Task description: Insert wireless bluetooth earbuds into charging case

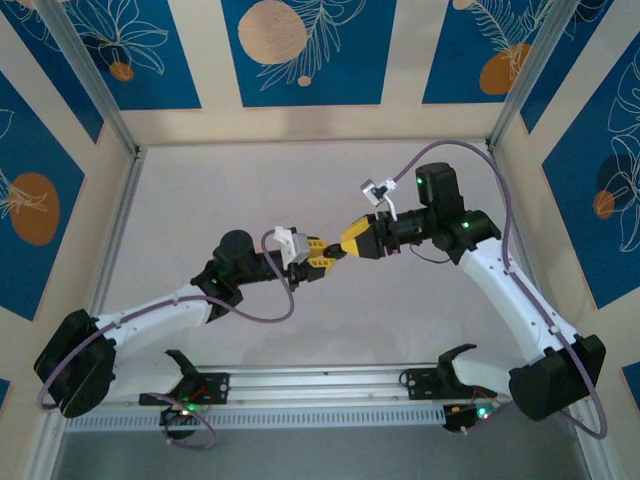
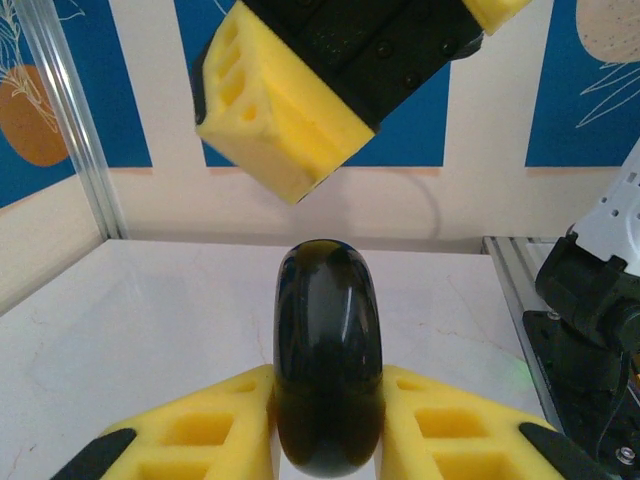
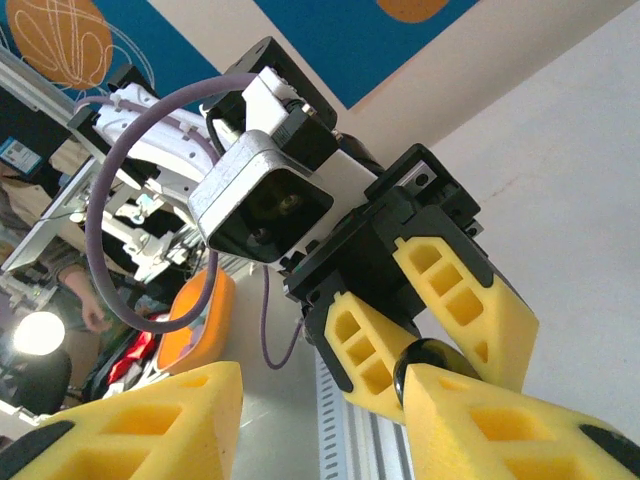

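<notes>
A glossy black round charging case (image 2: 328, 350) stands on edge between the yellow fingers of my left gripper (image 2: 328, 440), which is shut on it. Both grippers meet in mid-air above the middle of the table, left gripper (image 1: 322, 256) pointing right, right gripper (image 1: 347, 246) pointing left. In the right wrist view the case (image 3: 425, 358) peeks out between the left gripper's fingers (image 3: 372, 352), just behind one fingertip of my right gripper (image 3: 320, 430). The right jaws stand partly open with nothing between them. One right finger (image 2: 285, 110) hovers above the case. The earbuds are out of view.
The white tabletop (image 1: 300, 180) lies below both arms, boxed in by blue-and-cream walls. An aluminium rail (image 1: 320, 385) runs along the near edge. An orange container (image 3: 195, 322) sits past that rail. A purple cable (image 1: 265, 310) loops by the left wrist.
</notes>
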Tool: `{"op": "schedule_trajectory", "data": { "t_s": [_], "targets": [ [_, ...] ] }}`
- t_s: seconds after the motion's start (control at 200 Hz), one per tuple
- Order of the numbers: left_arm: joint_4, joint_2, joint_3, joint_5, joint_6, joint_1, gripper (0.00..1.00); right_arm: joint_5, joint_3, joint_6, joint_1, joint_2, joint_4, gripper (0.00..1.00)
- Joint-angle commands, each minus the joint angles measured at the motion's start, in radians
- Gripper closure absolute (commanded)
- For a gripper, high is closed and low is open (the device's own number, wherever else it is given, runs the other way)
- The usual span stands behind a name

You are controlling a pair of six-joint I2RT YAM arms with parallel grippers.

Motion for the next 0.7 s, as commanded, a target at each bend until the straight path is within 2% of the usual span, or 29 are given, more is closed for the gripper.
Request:
{"op": "schedule_trajectory", "data": {
  "t_s": [0.0, 0.165, 0.365, 0.695],
  "targets": [
    [-0.036, -0.018, 0.020, -0.033, -0.005, -0.010, 0.73, 0.052, -0.027, 0.035, -0.033, -0.026, 0.003, 0.54],
    [-0.230, -0.017, 0.081, -0.133, -0.059, -0.010, 0.75, 0.215, -0.056, 0.115, -0.088, -0.040, 0.029, 0.54],
    [-0.534, 0.035, 0.228, -0.190, -0.139, -0.003, 0.75, 0.284, -0.109, 0.187, -0.149, -0.047, 0.066, 0.54],
    [-0.643, 0.244, 0.403, -0.101, -0.487, 0.077, 0.78, 0.318, -0.207, 0.221, -0.209, -0.095, 0.088, 0.54]
  ]
}}
